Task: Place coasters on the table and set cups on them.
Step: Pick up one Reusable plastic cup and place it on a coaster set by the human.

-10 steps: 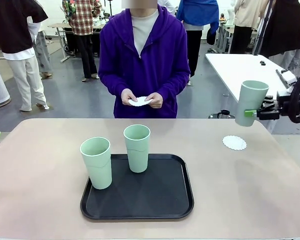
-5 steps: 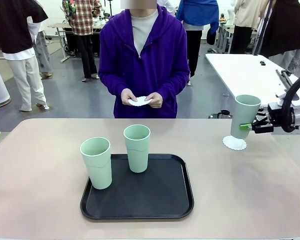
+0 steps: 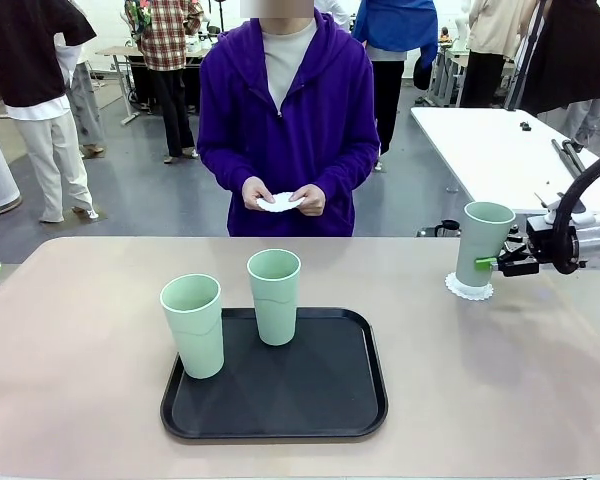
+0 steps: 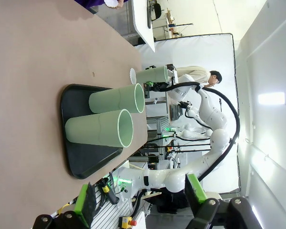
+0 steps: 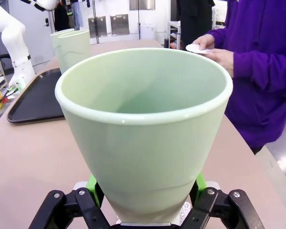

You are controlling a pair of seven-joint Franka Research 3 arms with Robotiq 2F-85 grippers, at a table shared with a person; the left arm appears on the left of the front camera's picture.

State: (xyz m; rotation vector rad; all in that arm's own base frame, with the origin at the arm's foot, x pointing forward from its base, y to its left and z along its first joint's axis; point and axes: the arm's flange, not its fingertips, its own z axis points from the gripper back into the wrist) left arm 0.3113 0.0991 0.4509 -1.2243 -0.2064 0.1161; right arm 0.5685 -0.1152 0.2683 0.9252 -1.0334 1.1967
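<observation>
Lowering through the past second, the right gripper [image 3: 490, 263], clamped on a mint-green cup [image 3: 484, 232], had brought it onto the doily coaster [image 3: 467, 292] at the table's [image 3: 80, 330] two o'clock, seemingly touching, so release looked due; the left gripper's [image 4: 139, 188] jaws stood apart.

Mint-green cups [image 3: 192, 325], black tray [image 3: 315, 412], white lacy coaster [image 3: 453, 288], beige table [image 3: 80, 330].
</observation>
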